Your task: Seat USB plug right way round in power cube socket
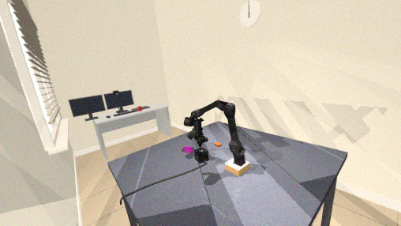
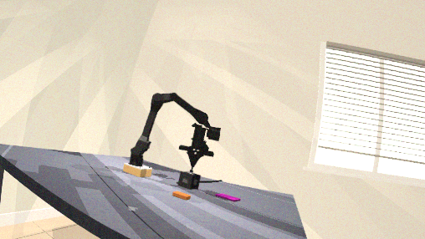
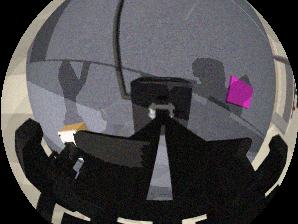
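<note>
Gripper pinches the plug (image 3: 162, 111) from above, for pulling it out.
The fingers (image 1: 200, 147) (image 2: 192, 170) close on it, at twelve o'clock over the power cube (image 1: 201, 156) (image 2: 188, 180) (image 3: 180, 97), probably so it can be turned.

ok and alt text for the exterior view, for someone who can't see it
A black robot arm on a wooden block reaches over a dark table, its pincer shut on the USB plug atop a black power cube. Nearby lie an orange block and a flat magenta piece.

A flat magenta square piece (image 1: 187, 149) (image 2: 227, 197) (image 3: 240, 92) and a small orange block (image 1: 218, 145) (image 2: 181, 195) lie apart on the dark grey surface (image 1: 170, 201) (image 2: 234, 221) (image 3: 150, 50); two black monitors (image 1: 87, 106) stand beyond
</note>
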Controlling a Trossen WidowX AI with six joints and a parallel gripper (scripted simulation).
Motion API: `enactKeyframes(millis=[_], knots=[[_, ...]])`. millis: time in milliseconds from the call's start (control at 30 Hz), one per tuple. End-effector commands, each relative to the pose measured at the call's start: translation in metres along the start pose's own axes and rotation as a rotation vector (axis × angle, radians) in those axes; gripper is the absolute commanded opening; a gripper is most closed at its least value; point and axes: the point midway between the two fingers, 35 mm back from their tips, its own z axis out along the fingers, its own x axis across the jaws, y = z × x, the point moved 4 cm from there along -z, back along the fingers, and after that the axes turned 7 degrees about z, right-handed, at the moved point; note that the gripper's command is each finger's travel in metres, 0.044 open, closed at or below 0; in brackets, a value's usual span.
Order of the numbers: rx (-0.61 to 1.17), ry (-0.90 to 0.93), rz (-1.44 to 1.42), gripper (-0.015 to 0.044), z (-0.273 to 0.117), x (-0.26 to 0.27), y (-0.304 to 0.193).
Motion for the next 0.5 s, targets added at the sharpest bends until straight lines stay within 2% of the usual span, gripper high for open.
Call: enactKeyframes(millis=[0,467], knots=[[0.000,0.000,0.000,0.0000,-0.0001,0.0000,0.0000],[0.000,0.000,0.000,0.0000,-0.0043,0.0000,0.0000]])
